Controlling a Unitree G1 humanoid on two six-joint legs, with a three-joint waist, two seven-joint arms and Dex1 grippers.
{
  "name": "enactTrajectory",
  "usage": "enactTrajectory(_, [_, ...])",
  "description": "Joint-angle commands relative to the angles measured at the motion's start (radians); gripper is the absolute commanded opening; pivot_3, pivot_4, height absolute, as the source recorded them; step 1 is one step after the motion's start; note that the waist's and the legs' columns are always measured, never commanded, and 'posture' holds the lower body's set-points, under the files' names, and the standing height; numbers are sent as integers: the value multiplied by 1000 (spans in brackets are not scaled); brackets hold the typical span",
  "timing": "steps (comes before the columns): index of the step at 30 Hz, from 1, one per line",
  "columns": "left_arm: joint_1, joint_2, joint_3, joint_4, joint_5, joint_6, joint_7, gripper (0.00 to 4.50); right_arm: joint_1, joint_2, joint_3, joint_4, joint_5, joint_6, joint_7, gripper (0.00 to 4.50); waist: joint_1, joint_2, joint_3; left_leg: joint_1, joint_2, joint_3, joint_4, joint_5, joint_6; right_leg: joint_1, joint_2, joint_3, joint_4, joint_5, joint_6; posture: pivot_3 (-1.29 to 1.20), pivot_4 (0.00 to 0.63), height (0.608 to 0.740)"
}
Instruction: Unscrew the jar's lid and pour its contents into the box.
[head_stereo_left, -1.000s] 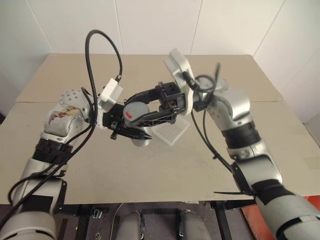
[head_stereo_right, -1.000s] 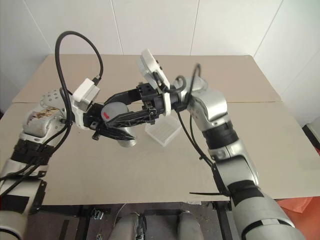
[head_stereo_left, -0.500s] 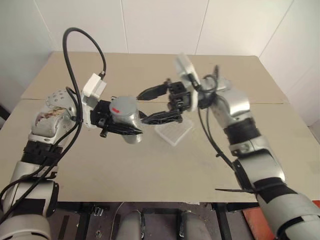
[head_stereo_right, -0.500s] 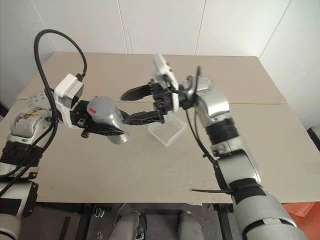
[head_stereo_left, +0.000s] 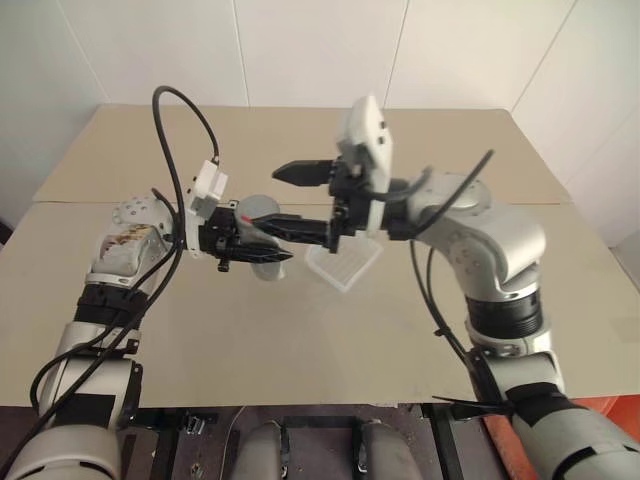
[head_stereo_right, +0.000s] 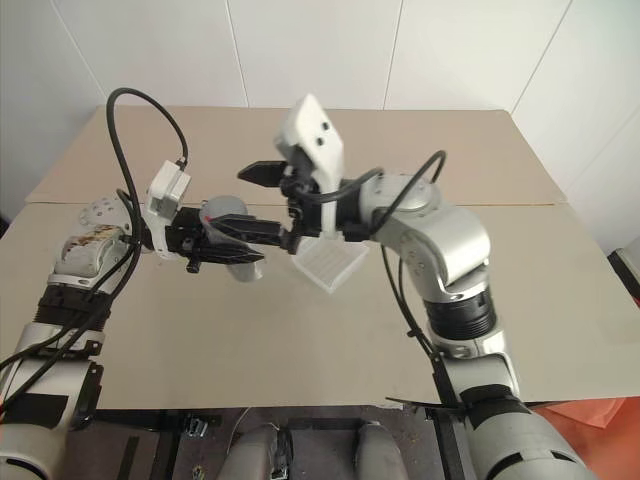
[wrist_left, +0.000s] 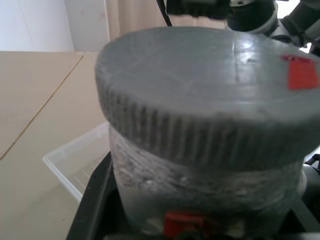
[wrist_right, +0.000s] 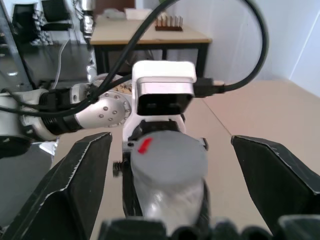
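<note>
Lid (wrist_left: 200, 95) still on: left gripper (head_stereo_left: 262, 245) clamps the jar (wrist_left: 200, 195), right gripper (head_stereo_left: 285, 198) spread wide around the lid (box (head_stereo_left: 345, 262) awaits).

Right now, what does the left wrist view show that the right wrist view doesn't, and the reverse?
Left wrist view alone: the ribbed rim of the round grey screw lid close up, a red label patch on the silvery-grey cylindrical jar below it, and a corner of the clear, whitish plastic box on the tan table.

Right wrist view alone: the right claw with its black fingers spread wide to either side of the lid, and the left claw shut on the jar.

Both: the lid on the jar, with its red mark.
</note>
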Motion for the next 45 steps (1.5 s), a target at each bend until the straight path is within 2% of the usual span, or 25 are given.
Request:
enactTrajectory(1, [-35,-1,37,-11,6,-16,-12,1932,-35,35,25,-17,-25,1,-64,4465,1,0,0,0,0,0,0,0,0,0,0,0,0,0,0,0,150,740])
enactTrajectory(9, [-13,15,64,-58,4,7,-17,1932,-63,79,45,92,-99,-38,-140,4465,-2,0,0,-1,0,0,0,0,0,0,0,0,0,0,0,0,150,740])
enactTrajectory(22, [65,77,121,-145,-16,53,-14,1932,19,-151,-96,107,-69,-67,-86,4465,8,0,0,-1,0,-1,0,0,1,0,0,0,-1,0,0,0,150,740])
enactTrajectory(26, [70,77,126,-148,-10,56,-15,1932,37,-175,-111,87,-61,-64,-82,4465,4,0,0,-1,0,0,-1,-1,1,0,-1,-1,-2,0,0,0,150,740])
enactTrajectory(31, [51,49,114,-125,8,49,-6,1932,47,-147,-95,-19,0,-40,-52,4465,-6,0,0,-1,0,0,-1,0,1,0,0,0,-1,0,0,0,150,740])
enactTrajectory(36, [20,11,97,-86,30,31,-8,1932,23,-56,-44,-108,59,4,-75,4465,-1,0,0,-1,0,-1,0,0,1,0,0,0,-1,0,0,0,150,740])
enactTrajectory(45, [-9,-14,90,-48,45,9,-20,1932,-52,42,59,-27,-18,-17,-152,4465,-1,0,0,-1,0,-1,0,0,1,0,0,0,0,0,0,0,150,740])
